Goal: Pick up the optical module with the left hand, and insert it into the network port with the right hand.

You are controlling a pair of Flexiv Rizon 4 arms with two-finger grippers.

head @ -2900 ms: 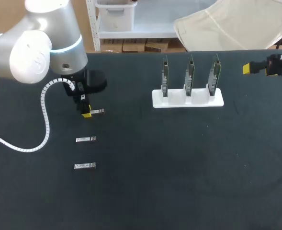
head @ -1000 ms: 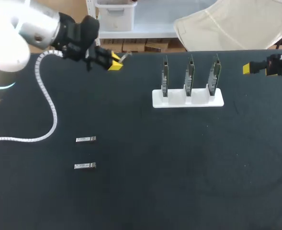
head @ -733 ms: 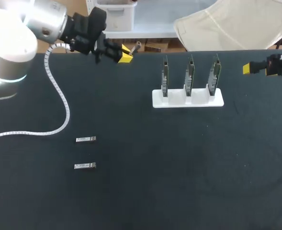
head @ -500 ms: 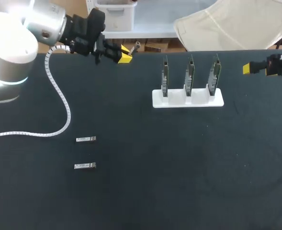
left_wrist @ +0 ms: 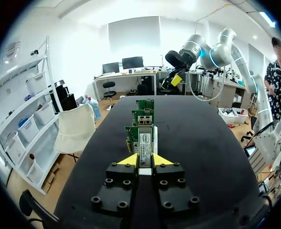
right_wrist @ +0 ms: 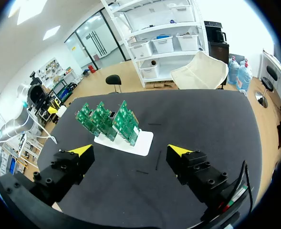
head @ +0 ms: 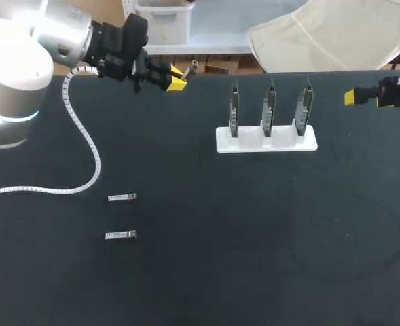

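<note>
My left gripper [head: 177,76] hovers over the table's far left edge, shut on a small silver optical module [head: 192,66] that sticks out past its yellow tips. In the left wrist view the module [left_wrist: 145,149] sits clamped in the gripper [left_wrist: 145,161], aimed at the row of green network boards [left_wrist: 142,119] ahead. Three boards stand upright in a white stand [head: 266,141]. My right gripper [head: 352,97] hangs at the far right edge, open and empty. In its own view the right gripper [right_wrist: 130,150] is spread wide, with the boards [right_wrist: 107,119] ahead of it.
Two more silver modules [head: 121,197] [head: 120,235] lie on the black table at the left middle. A white coiled cable [head: 77,136] trails from my left arm across the table's left side.
My left gripper lifted the module off the table, carried it up and to the right toward the far edge, and has barely shifted in the last half second. The right arm stayed still.
</note>
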